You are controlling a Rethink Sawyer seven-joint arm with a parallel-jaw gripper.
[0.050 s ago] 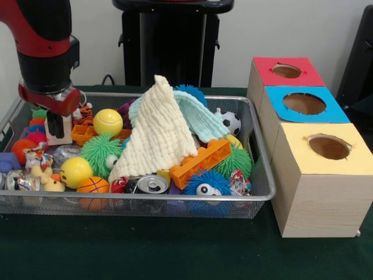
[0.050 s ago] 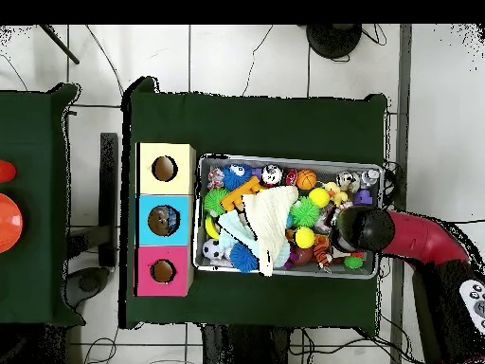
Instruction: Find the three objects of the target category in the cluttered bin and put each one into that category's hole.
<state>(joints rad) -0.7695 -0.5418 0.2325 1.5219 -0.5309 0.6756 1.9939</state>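
A wire mesh bin (image 1: 263,153) holds a heap of toys. My gripper (image 1: 58,129) hangs low over the bin's left end, just left of a yellow tennis ball (image 1: 108,121) and by a cream block. Nothing shows in its grasp. A cream cloth (image 1: 157,137) drapes the middle, over a light blue cloth (image 1: 201,116). A yellow smiley ball (image 1: 76,171), a basketball (image 1: 93,185) and a soccer ball (image 1: 232,122) lie around it. To the right stand three boxes with a red hole (image 1: 287,71), a blue hole (image 1: 304,104) and a yellow hole (image 1: 329,147). From overhead, the arm's head (image 2: 362,229) covers the gripper.
Green spiky balls (image 1: 100,153), a blue spiky ball (image 1: 207,184), an orange toy brick (image 1: 201,162), a drink can (image 1: 151,184) and a rubber duck (image 1: 49,181) crowd the bin. Green cloth covers the table (image 1: 175,251). The boxes (image 2: 164,220) stand against the bin's end.
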